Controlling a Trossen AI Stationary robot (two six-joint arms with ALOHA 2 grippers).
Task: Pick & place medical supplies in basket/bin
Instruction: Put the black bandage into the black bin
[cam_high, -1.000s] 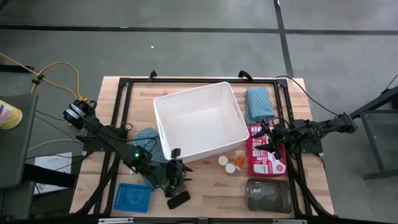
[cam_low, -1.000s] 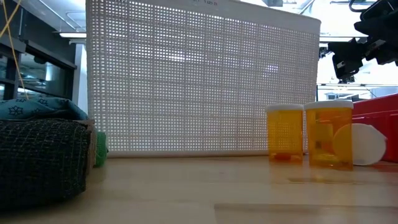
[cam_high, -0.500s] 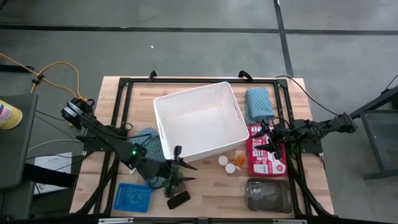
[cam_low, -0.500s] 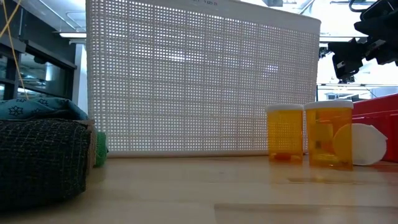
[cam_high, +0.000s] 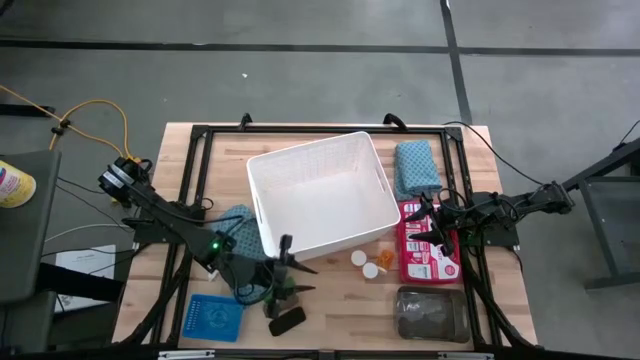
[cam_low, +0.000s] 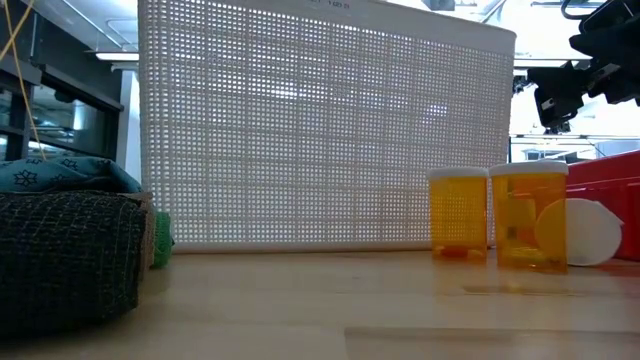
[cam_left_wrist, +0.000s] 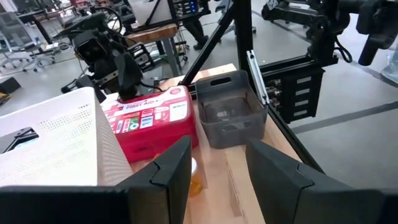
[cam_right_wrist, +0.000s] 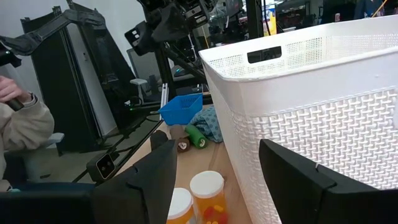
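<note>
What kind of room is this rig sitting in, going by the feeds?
Likely a robotics lab or workshop: bare concrete floor with tape lines, a wooden table in a black frame, and desks, chairs and other robot arms behind.

Even, bright overhead light fills the high view, with soft, short shadows on the desk (cam_high: 340, 310); the low view is backlit, glare showing through the white basket (cam_low: 320, 130); near foreground there is blurred.
</note>
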